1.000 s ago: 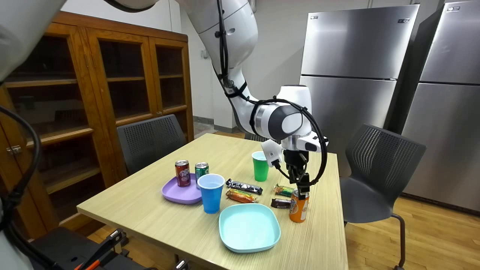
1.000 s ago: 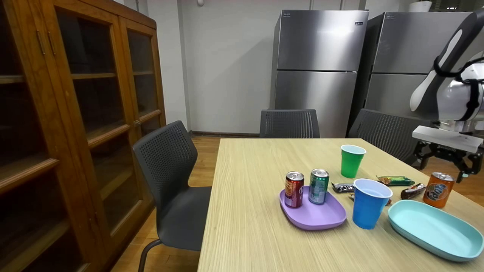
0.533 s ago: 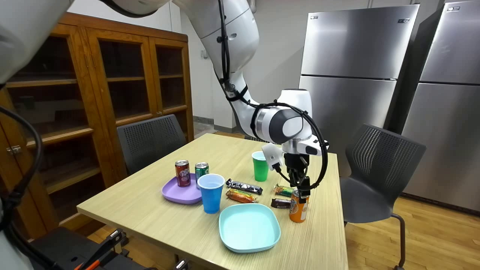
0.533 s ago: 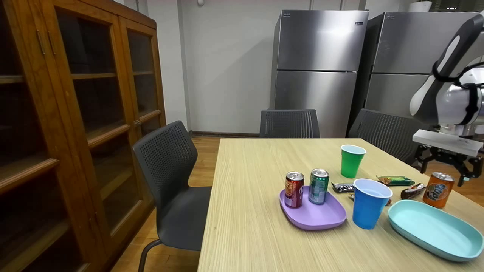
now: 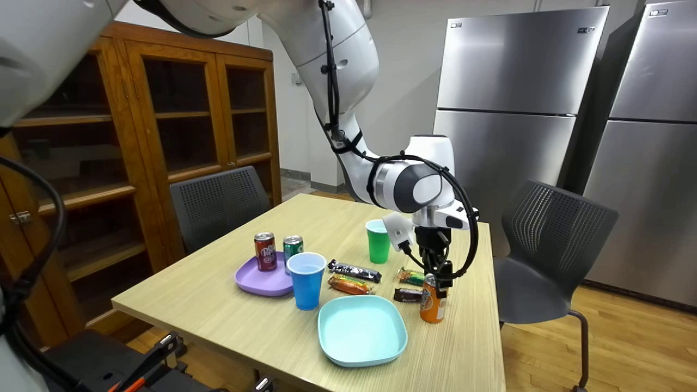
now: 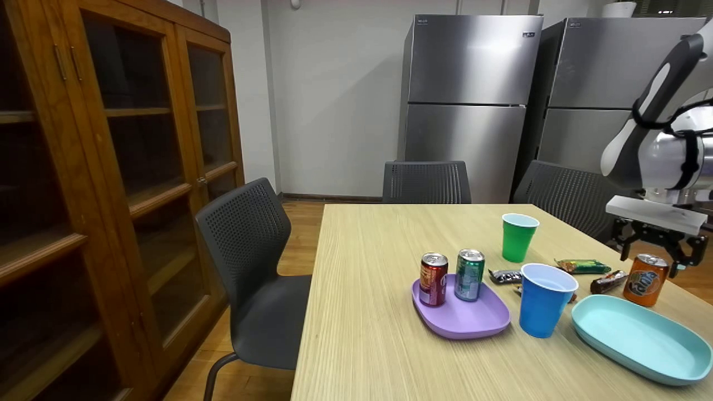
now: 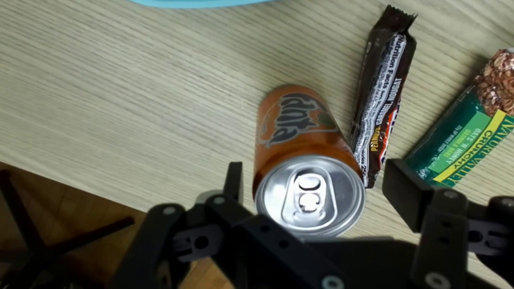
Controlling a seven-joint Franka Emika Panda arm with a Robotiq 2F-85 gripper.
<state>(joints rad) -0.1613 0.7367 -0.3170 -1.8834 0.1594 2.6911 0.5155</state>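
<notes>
An orange Fanta can (image 7: 297,120) stands upright on the table; it shows in both exterior views (image 5: 432,309) (image 6: 645,285). My gripper (image 7: 318,188) is open and empty, pointing down, with one finger on each side of the can's silver top; gaps show on both sides in the wrist view. In the exterior views the gripper (image 5: 442,286) (image 6: 649,263) is around the height of the can's top. A dark candy bar (image 7: 381,100) lies close beside the can. A green granola bar (image 7: 461,144) lies beyond it.
A light blue plate (image 5: 362,332) lies near the can. A blue cup (image 5: 306,280) and a green cup (image 5: 378,242) stand farther off. A purple plate (image 5: 261,286) bears a red can (image 5: 266,253) and a green can (image 5: 293,247). Two more bars lie mid-table.
My gripper has moved down toward the can's top and slightly sideways over it. Its fingers stay apart. The can and the other objects have not moved.
</notes>
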